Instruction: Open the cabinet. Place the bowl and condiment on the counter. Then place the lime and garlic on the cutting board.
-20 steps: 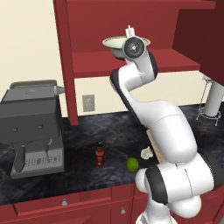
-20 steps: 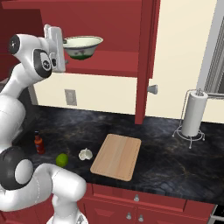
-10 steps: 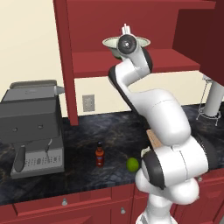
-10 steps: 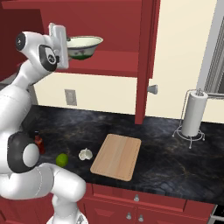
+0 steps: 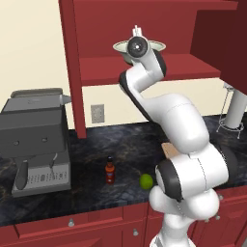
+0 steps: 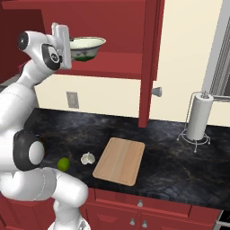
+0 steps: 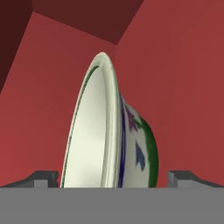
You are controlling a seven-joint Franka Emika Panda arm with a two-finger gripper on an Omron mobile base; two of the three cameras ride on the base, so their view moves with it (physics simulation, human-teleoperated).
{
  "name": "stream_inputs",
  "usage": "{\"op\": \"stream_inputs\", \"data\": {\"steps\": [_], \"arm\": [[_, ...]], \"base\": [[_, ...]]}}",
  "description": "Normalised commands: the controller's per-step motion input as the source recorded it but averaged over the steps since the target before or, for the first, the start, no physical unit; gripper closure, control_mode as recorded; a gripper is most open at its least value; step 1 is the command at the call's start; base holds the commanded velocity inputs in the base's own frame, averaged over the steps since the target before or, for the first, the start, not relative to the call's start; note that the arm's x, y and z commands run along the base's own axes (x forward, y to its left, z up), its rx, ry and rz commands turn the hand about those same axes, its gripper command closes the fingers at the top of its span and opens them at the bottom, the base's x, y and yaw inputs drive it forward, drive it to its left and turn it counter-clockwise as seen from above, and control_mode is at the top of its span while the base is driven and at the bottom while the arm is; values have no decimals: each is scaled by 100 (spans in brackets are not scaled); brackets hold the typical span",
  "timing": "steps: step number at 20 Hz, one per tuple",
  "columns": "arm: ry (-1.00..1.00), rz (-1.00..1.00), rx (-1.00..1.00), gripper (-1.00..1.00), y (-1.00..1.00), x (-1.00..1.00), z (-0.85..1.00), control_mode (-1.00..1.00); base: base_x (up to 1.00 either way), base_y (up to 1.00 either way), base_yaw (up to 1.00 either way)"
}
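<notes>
The gripper (image 7: 112,181) stands wide at the bowl (image 6: 87,47) on the open cabinet's (image 6: 112,27) shelf, its fingertips (image 7: 43,178) either side of the rim. Below on the tabletop (image 6: 175,157) lie the lime (image 6: 63,164), garlic (image 6: 88,158), cutting board (image 6: 120,160) and condiment (image 5: 110,170); a coffee machine (image 5: 36,140) and paper-towel holder (image 6: 197,117) stand aside.

The bowl (image 7: 94,131) stands edge-on, its cream inside facing left and its outside, with green and blue marks, facing right. Red cabinet (image 7: 183,87) walls surround it. The two dark fingertips (image 7: 41,178) show at either side of its lower rim, spread wide apart.
</notes>
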Motion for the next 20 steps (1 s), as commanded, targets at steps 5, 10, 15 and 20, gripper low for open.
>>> {"op": "stream_inputs", "data": {"steps": [5,10,15,20], "arm": [[0,0,0,-100,0,17,-9,-100],[1,0,3,100,0,4,-23,-100],[-1,0,1,100,0,-1,-16,-100],[-12,0,0,100,0,-24,-8,-100]], "base": [[0,0,0],[0,0,0],[0,0,0],[0,0,0]]}}
